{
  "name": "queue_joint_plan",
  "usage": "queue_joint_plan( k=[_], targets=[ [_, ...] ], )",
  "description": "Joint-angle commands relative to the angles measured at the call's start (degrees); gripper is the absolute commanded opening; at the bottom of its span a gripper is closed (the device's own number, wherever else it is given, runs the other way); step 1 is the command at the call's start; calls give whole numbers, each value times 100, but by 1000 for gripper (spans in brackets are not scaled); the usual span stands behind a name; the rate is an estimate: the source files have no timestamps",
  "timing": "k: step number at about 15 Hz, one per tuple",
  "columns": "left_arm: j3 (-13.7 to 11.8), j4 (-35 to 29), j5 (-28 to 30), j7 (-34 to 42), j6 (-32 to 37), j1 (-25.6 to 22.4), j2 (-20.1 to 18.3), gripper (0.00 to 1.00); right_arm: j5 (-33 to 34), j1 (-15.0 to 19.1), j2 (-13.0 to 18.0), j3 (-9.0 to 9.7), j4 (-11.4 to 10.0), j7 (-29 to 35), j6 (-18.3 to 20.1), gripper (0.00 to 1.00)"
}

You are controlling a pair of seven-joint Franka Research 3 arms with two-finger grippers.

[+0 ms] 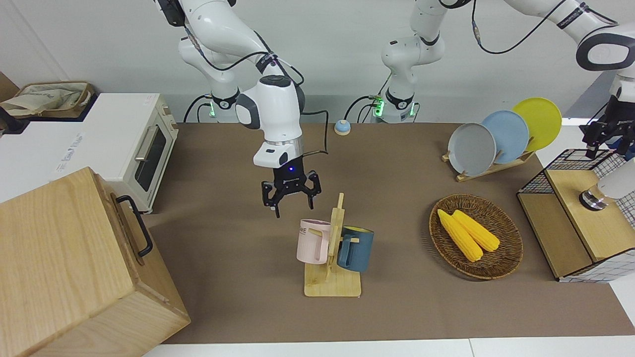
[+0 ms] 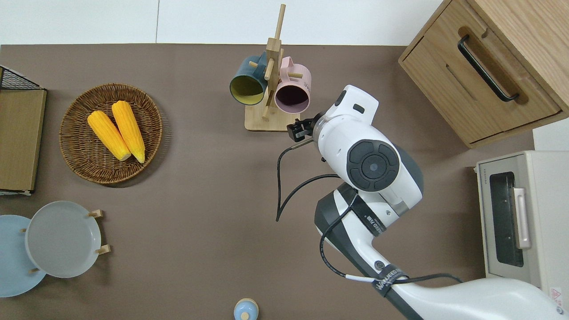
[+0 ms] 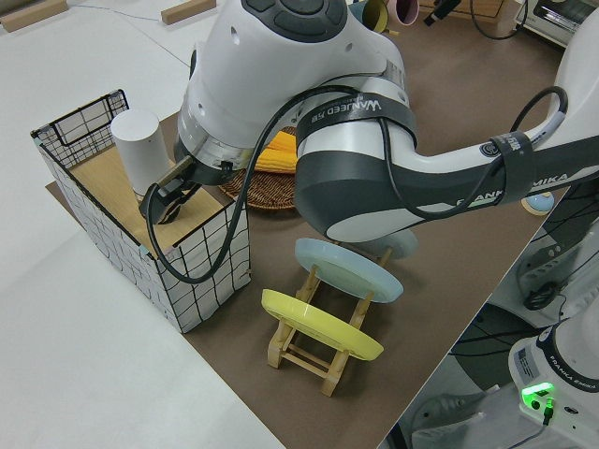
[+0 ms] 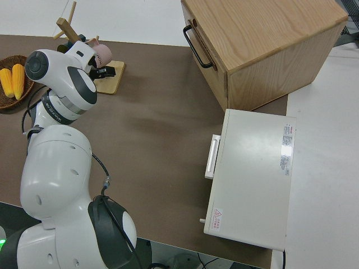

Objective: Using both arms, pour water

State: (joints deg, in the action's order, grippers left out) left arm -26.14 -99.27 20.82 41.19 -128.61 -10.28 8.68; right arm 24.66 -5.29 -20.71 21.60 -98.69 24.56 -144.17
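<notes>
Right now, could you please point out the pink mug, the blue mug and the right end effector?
pink mug (image 1: 312,242), front view, outer wall.
blue mug (image 1: 356,250), front view, outer wall.
right end effector (image 1: 291,197), front view, between fingertips.

A brown-topped table (image 2: 200,186) carries the scene; a wooden mug stand (image 2: 272,116) sits at its edge farthest from the robots; a wicker basket (image 2: 73,151) and a wire-sided crate (image 1: 570,183) lie toward the left arm's end; a wooden plate rack (image 1: 491,168) stands nearer the robots; a wooden cabinet (image 2: 484,80) occupies the right arm's end; a small blue object (image 2: 246,309), possibly a bell, rests closest to the robots.
</notes>
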Motion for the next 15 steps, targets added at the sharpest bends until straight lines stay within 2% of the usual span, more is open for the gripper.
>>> queue_joint_plan(
  k=[1, 4, 6, 9, 11, 13, 15],
  targets=[
    [3, -101, 614, 563, -296, -9, 45, 995, 189, -192, -372, -139, 561, 111, -6, 979],
    [12, -110, 1150, 1012, -524, -79, 151, 995, 189, -192, -460, -183, 702, 6, -33, 954],
    [12, -110, 1580, 1337, -778, -79, 265, 995, 189, -314, -556, -314, 824, -56, -33, 925],
    [21, -119, 1802, 1514, -1060, -79, 353, 995, 198, -341, -592, -332, 869, -170, -33, 841],
    [73, -119, 1863, 1514, -1245, -70, 424, 995, 198, -341, -627, -358, 956, -345, -33, 751],
    [153, -154, 2039, 1523, -1412, -79, 485, 995, 198, -359, -697, -402, 1097, -635, -24, 568],
    [205, -162, 2197, 1619, -1483, -70, 529, 995, 198, -420, -759, -446, 1229, -785, 11, 454]
  ],
)
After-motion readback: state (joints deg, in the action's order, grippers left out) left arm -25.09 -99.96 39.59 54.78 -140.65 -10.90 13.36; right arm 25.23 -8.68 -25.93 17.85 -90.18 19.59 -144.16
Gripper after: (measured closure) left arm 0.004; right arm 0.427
